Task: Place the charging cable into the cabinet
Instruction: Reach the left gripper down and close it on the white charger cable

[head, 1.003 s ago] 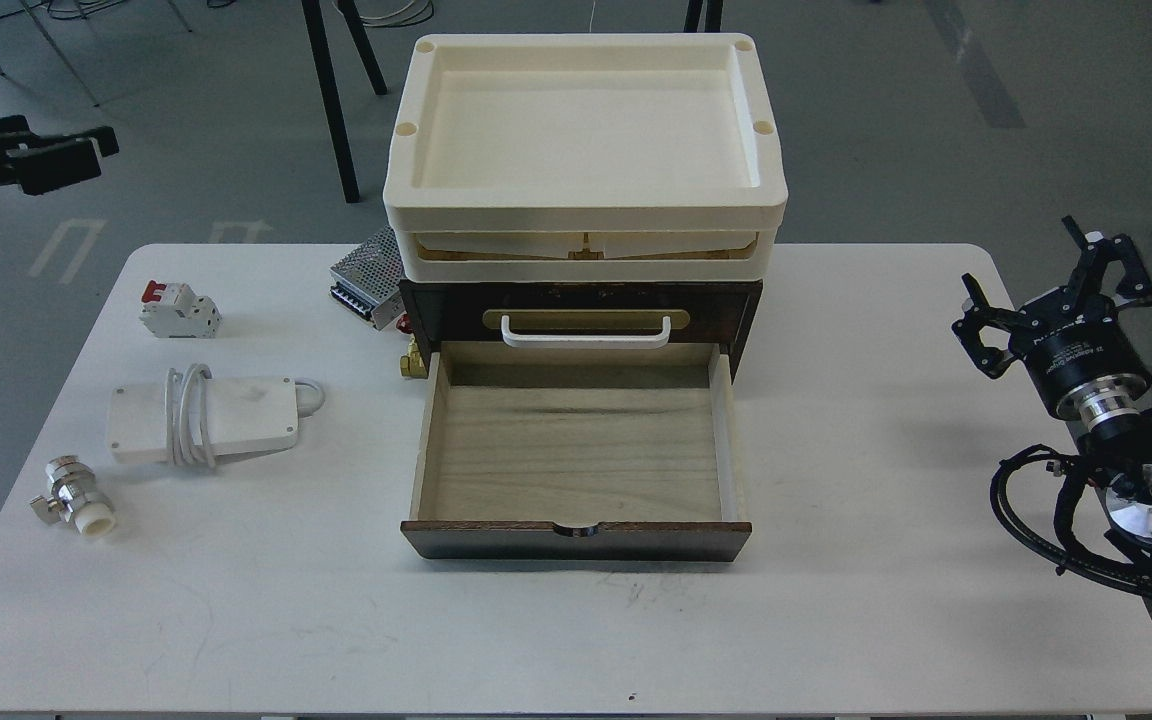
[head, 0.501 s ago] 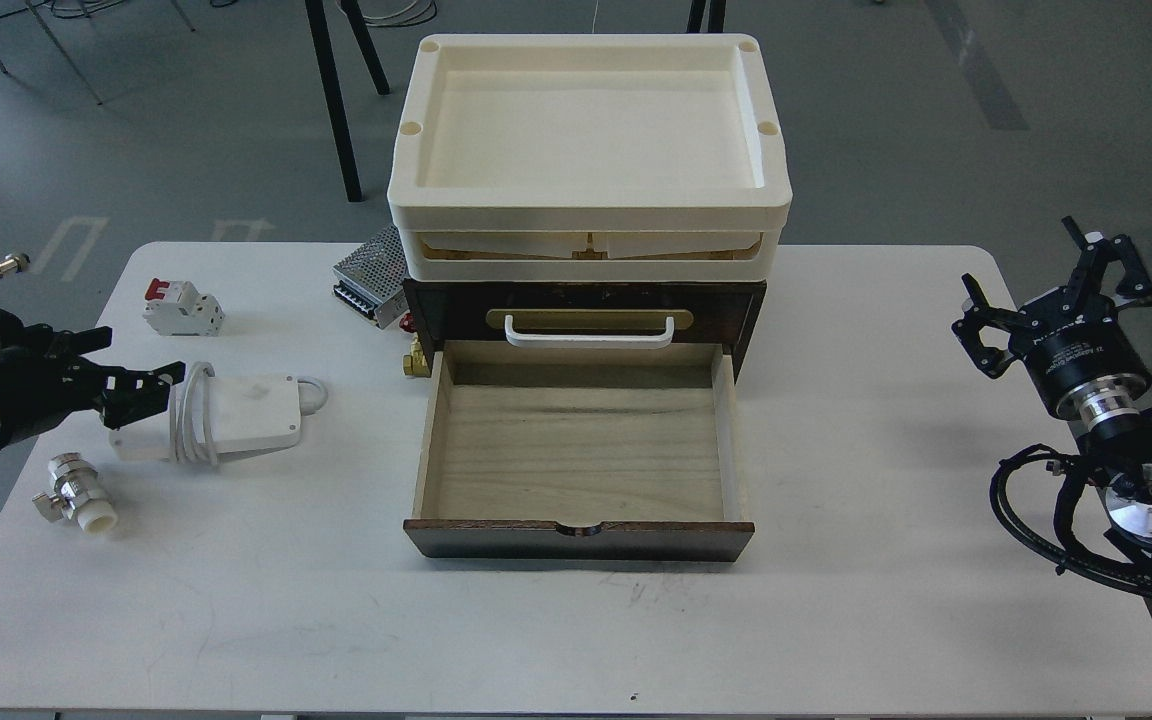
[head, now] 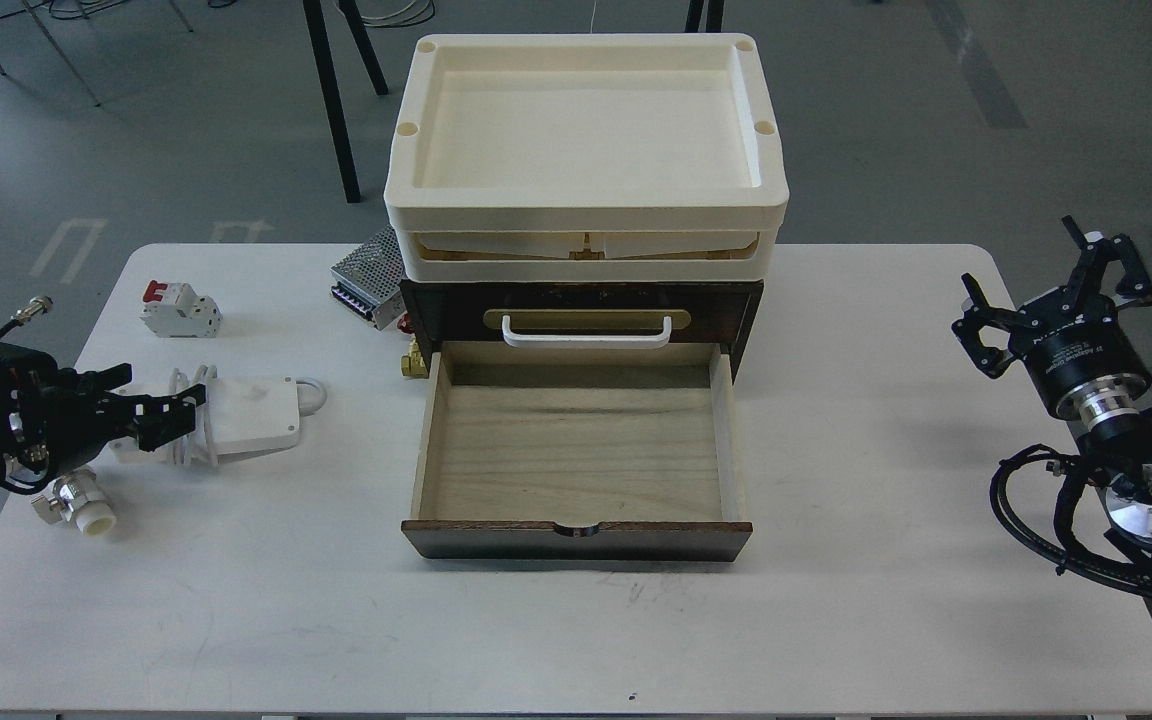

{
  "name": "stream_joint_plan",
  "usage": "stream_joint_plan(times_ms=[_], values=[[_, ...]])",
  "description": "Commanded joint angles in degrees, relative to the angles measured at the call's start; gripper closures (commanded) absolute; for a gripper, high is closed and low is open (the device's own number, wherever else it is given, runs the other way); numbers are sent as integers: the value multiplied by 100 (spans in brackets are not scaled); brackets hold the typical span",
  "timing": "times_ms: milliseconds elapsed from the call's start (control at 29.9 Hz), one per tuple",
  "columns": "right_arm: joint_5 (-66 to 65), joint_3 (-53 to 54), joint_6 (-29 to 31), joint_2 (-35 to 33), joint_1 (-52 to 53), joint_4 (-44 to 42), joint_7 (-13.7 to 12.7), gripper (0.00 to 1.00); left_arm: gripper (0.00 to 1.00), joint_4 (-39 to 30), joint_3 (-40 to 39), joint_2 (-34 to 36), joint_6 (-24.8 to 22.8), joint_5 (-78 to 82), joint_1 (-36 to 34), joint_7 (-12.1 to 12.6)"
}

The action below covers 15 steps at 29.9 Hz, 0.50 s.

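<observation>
At the far left, the left gripper (head: 171, 418) reaches in low over the white table (head: 836, 620), its black fingers hovering above the left part of the charging cable (head: 246, 418). They are open, not closed on it, though the dark metal there is hard to read. The charging cable is a flat white brick with rounded corners, smooth and matte, with a white cord wound round its left part and a small loop poking out on the right. It sits on the table to the left of the cabinet, outside the drawer. Just below the gripper lies a small metal valve (head: 76, 503) with a pale plastic end. Further back is a white-and-red circuit breaker (head: 179, 308), then a perforated metal power supply box (head: 368, 275) beside the cabinet (head: 581, 305). The cabinet is dark brown wood with a brass plate and a white handle (head: 586, 335); its pale wood-lined drawer (head: 576, 450) is pulled out. Cream plastic trays (head: 586, 140) are stacked on top. At the far right, the right gripper (head: 1056, 290) stands off the table edge, fingers spread apart, holding nothing.
</observation>
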Motion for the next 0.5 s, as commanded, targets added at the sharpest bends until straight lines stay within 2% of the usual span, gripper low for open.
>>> stream_joint_plan(times_ms=[0,468], values=[[0,0,0,1,0,0,0,1,7,56,-11,-77,99,-5,10,1],[0,0,0,1,0,0,0,1,8,-6,-3,-68,337,-49,10,1]])
